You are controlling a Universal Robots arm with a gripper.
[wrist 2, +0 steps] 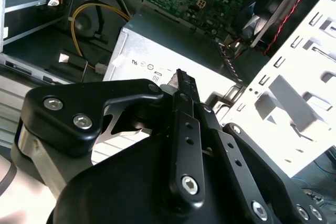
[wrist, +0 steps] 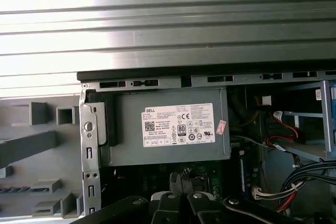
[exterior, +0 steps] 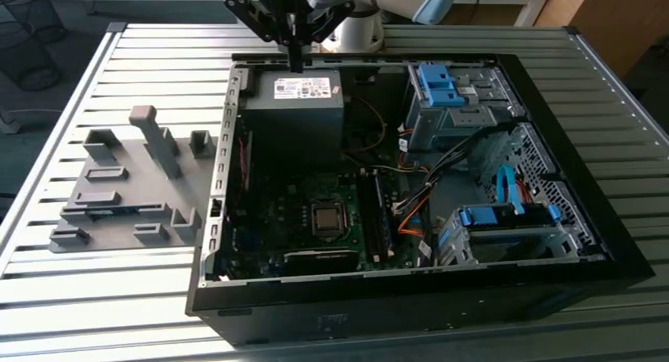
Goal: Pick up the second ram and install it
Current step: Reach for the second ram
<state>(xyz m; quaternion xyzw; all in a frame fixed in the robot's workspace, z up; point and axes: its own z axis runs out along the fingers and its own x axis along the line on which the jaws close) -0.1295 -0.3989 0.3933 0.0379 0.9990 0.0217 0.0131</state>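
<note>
Hovering above the power supply (exterior: 294,115) and its white printed label (wrist: 178,125), the end effector (exterior: 296,63) has fingers (wrist 2: 182,85) pinched together.

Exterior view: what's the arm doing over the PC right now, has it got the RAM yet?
Not yet. The gripper hangs shut, holding nothing that shows, above the power supply at the far edge of the open computer case. A thin bluish stick that looks like the second ram lies in the grey holder tray, outside the case on the exterior view's left, well apart from the gripper.
</note>
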